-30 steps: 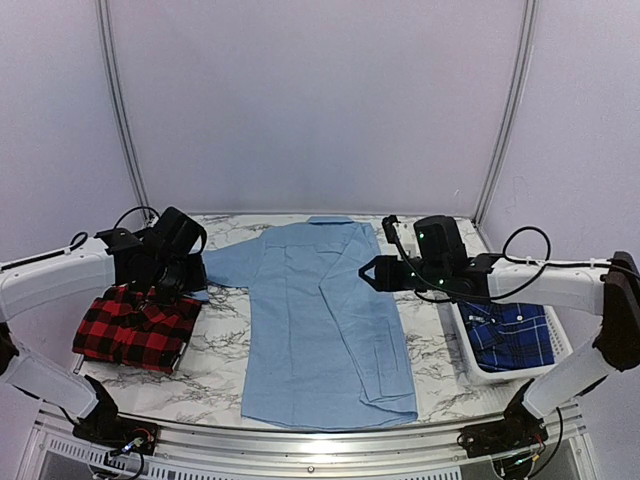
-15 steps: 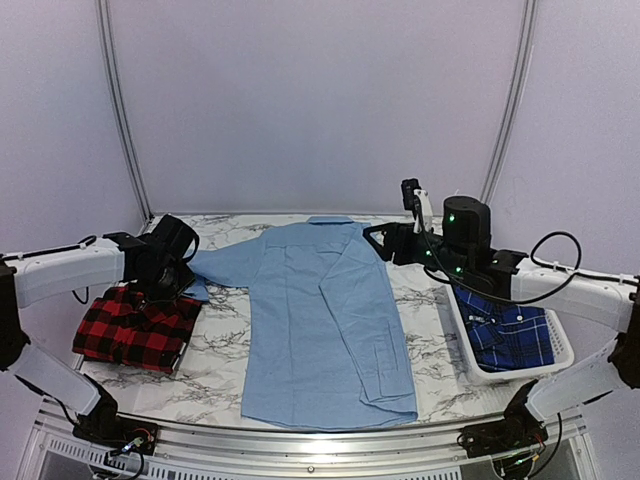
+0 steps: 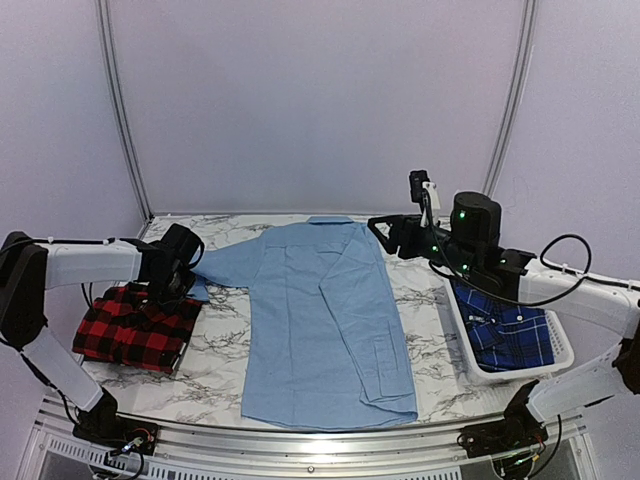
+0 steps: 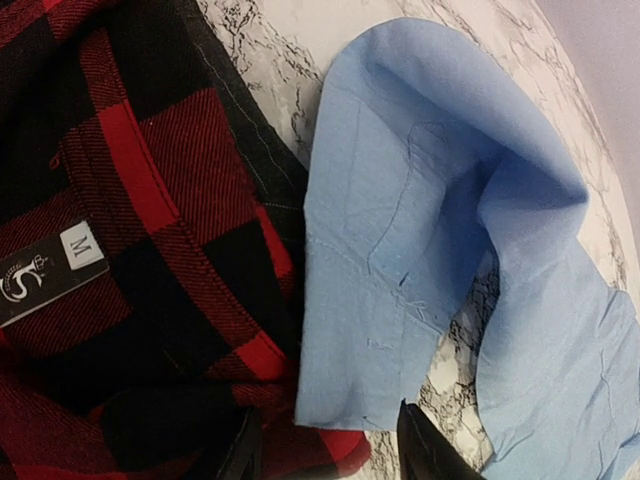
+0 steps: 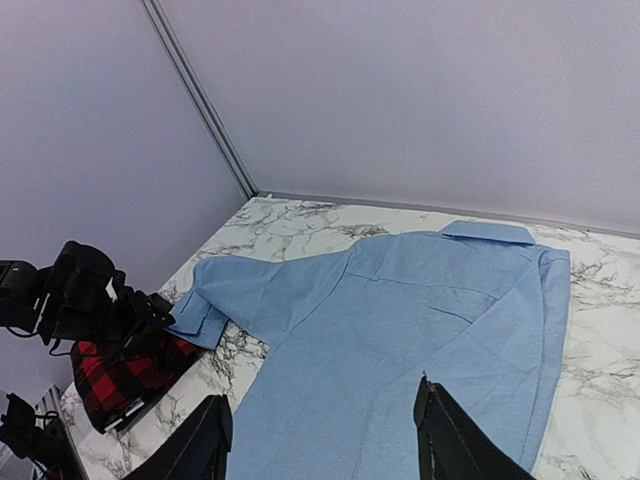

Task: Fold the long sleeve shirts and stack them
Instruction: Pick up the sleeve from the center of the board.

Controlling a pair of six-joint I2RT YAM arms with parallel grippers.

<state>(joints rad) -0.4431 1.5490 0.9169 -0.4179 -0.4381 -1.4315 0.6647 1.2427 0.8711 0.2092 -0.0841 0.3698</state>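
The light blue shirt (image 3: 320,320) lies flat on the marble table, its right sleeve folded across the body, its left sleeve stretched left. The sleeve's cuff (image 4: 390,290) lies partly over the folded red-and-black check shirt (image 3: 135,328), also seen in the left wrist view (image 4: 130,230). My left gripper (image 3: 183,283) hovers open just over the cuff, its fingertips (image 4: 430,450) apart and holding nothing. My right gripper (image 3: 385,236) is open and empty, raised above the shirt's right shoulder; the shirt shows below it (image 5: 400,340). The dark blue plaid shirt (image 3: 512,335) lies in the basket.
A white basket (image 3: 478,368) stands at the right edge of the table. The marble tabletop (image 3: 222,345) shows between the two left shirts. A metal rail (image 3: 310,440) runs along the front edge. Grey walls close in behind.
My right gripper has risen higher near the shirt's right shoulder. My left gripper has shifted left and down toward the sleeve cuff.
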